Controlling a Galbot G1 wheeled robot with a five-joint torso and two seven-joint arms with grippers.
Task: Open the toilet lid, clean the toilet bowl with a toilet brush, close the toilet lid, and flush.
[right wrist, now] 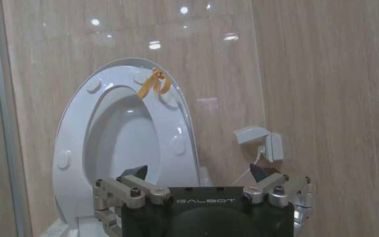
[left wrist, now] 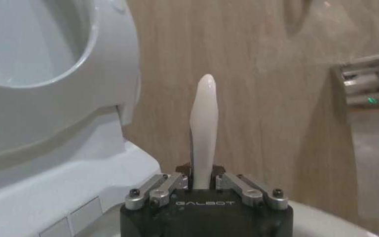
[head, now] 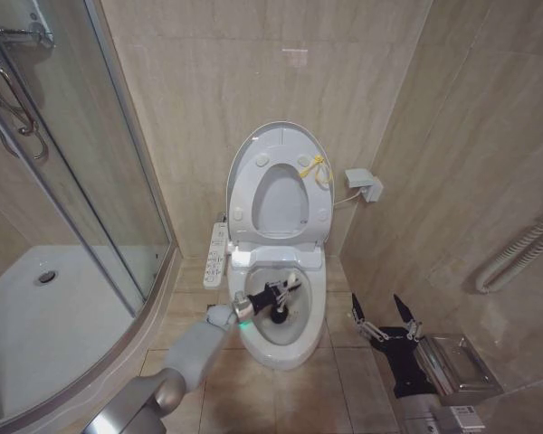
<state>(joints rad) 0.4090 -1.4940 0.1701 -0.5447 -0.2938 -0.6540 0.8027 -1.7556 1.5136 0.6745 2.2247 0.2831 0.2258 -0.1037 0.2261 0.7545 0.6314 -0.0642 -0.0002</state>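
Observation:
The toilet lid [head: 281, 132] stands upright against the wall, and the ring seat [head: 323, 206] with its yellow tie is raised against it. Below lies the white toilet bowl [head: 313, 318], stained inside. My left gripper [head: 270, 297] reaches over the bowl, shut on the toilet brush [head: 291, 281]. The brush's dark head [head: 279, 316] is down inside the bowl. In the left wrist view the white handle [left wrist: 205, 123] sticks out from between the left gripper's [left wrist: 203, 180] fingers. To the right of the toilet, my right gripper [head: 385, 316] [right wrist: 199, 173] hangs open and holds nothing.
A glass shower enclosure [head: 90, 190] and its white tray [head: 36, 316] take up the left. A bidet control panel [head: 216, 255] runs along the bowl's left side. A wall box [head: 364, 183] with a cable sits right of the lid. A metal holder [head: 459, 366] is at lower right.

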